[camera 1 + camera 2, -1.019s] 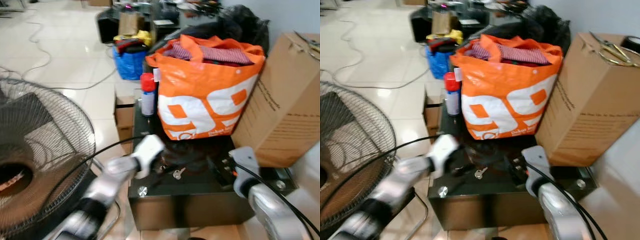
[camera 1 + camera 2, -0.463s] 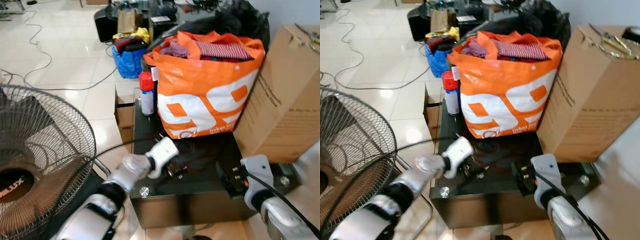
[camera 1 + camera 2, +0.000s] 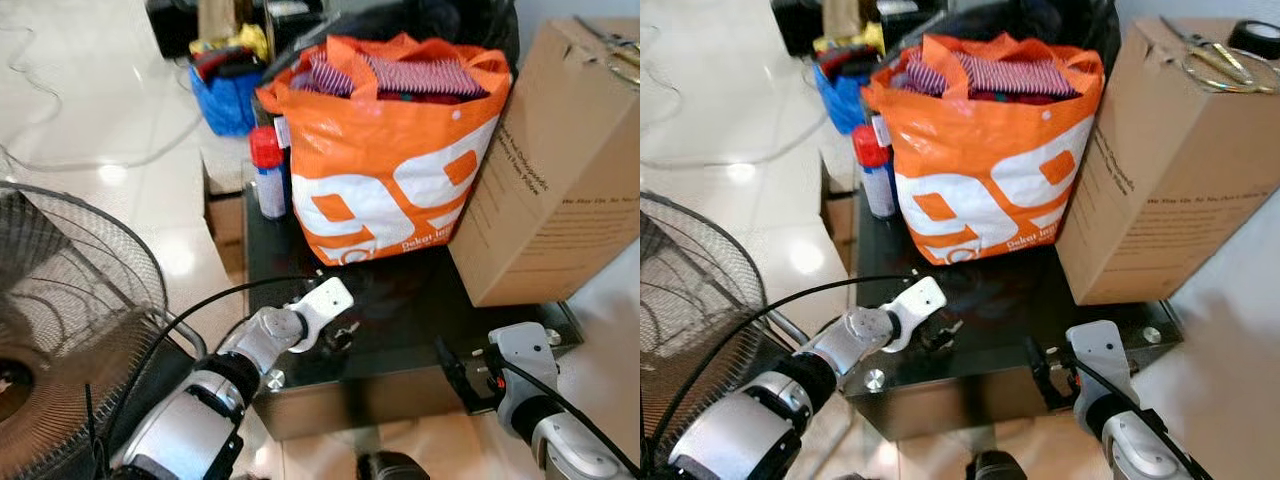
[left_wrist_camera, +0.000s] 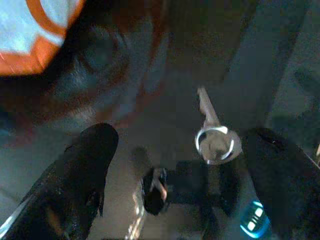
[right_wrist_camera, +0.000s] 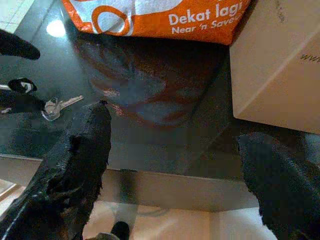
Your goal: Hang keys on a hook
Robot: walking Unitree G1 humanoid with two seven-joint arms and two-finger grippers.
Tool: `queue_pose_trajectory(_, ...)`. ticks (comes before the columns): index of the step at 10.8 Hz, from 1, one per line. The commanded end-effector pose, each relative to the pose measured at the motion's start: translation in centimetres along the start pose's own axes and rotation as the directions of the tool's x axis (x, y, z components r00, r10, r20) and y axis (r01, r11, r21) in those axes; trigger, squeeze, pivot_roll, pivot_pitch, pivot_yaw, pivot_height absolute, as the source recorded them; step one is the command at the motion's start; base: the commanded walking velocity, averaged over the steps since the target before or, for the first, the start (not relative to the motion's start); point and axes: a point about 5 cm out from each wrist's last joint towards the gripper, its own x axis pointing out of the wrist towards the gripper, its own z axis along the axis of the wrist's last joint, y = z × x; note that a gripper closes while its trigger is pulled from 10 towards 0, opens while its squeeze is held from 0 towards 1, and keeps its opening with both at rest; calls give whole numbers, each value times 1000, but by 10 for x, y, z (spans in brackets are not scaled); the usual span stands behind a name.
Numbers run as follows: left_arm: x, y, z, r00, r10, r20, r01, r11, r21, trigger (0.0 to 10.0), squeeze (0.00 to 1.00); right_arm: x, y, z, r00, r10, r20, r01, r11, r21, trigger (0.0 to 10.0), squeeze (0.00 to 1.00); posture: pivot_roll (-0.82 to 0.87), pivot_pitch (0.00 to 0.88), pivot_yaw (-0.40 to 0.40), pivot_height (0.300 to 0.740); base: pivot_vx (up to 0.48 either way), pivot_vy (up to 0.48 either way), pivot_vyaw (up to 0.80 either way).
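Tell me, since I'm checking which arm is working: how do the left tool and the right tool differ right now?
The left tool is open over the black glass table, its fingers either side of the keys. The right tool, also open, hangs at the table's front edge, away from the keys and near the cardboard box. Both are black-fingered.

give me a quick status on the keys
Left gripper open, fingers either side of the key. Key flat on the black table, not lifted. Right gripper open at the table's front edge. Nothing in the way.
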Motion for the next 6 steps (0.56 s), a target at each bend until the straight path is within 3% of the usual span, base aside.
queue_pose_trajectory(1, 0, -1, -3, 999, -23, -24, 23, 1000, -1, 10000, 0, -4, 3, 1, 1000, 14, -7, -14, 1000, 3, 10000, 0, -341, 157, 29, 740, 0, 0, 0)
queue_pose_trajectory(2, 0, -2, -5, 998, -35, -50, 35, 999, -13, 10000, 0, -6, 4, 0, 1000, 16, -14, -16, 1000, 4, 10000, 0, -345, 163, 30, 740, 0, 0, 0)
queue_pose_trajectory(3, 0, -1, -8, 997, -31, -77, 29, 999, -29, 5882, 0, -9, 4, 0, 1000, 12, -19, -12, 1000, 7, 10000, 0, -354, 168, 35, 740, 0, 0, 0)
queue_pose_trajectory(4, 0, -3, -10, 995, -45, -91, 41, 998, -44, 4157, 0, -11, 4, -1, 1000, 7, -24, -7, 1000, 9, 10000, 0, -357, 169, 36, 740, 0, 0, 0)
queue_pose_trajectory(6, 0, -3, -12, 994, -45, -102, 41, 998, -39, 2667, 0, -14, 3, -2, 999, -5, -33, 5, 1000, 13, 10000, 0, -367, 167, 39, 740, 0, 0, 0)
